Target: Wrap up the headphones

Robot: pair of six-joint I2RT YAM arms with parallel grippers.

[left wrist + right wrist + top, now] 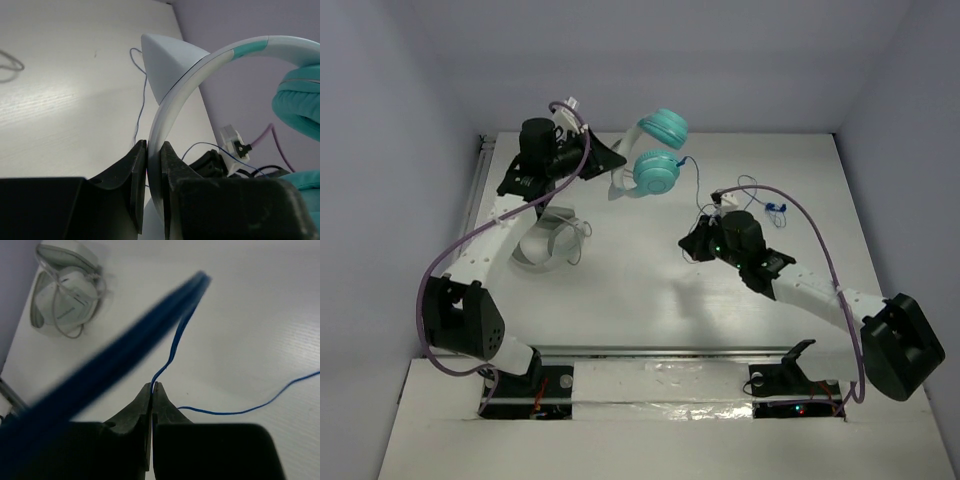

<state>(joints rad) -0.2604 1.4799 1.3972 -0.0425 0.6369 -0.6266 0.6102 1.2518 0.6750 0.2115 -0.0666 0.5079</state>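
Top external view gives us the left arm stretched up the left side of the table [640,310], its left gripper [600,160] clamped on the white headband [170,100] of the headphones [657,172] at the far edge, with the teal ear cups [665,125] to its right. We see the right arm bent in from the right, the right gripper [152,387] pinched together on the thin blue cable [172,350]. Beside the left arm lies a white coiled item [550,240].
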